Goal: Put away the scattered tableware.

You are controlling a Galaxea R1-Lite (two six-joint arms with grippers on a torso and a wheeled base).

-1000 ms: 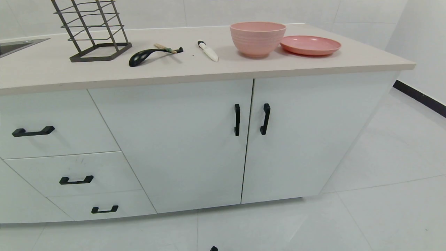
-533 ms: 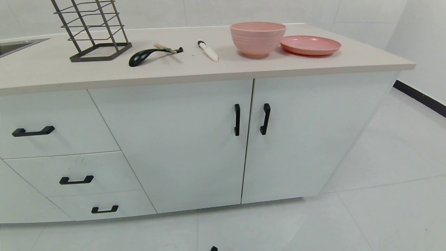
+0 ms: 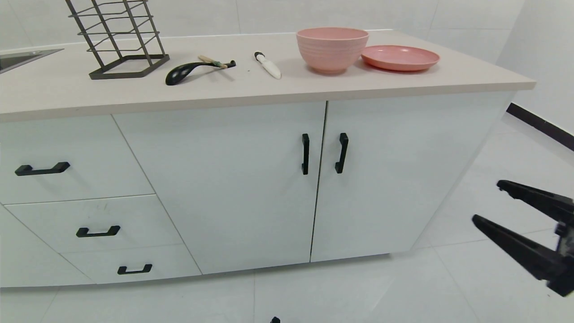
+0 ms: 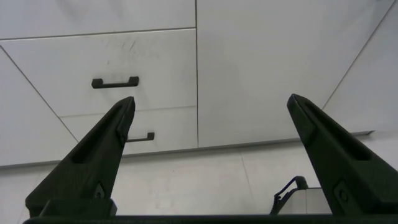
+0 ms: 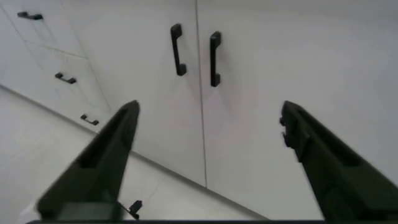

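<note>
Wide open, our right claw [image 3: 488, 201] and left claw [image 4: 210, 102] face the cabinet [image 3: 224, 179], likely to open storage; bowl [image 3: 331, 49], plate [image 3: 400, 57], spoon [image 3: 188, 72] and knife [image 3: 268, 66] lie scattered on the counter [image 3: 403, 85] above.

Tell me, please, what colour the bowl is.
Pink; the bowl shows best in the head view.

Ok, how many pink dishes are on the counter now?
2. The pink bowl stands toward the right end of the counter; the pink plate lies just right of it. Anything small behind the bowl would be hidden.
</note>
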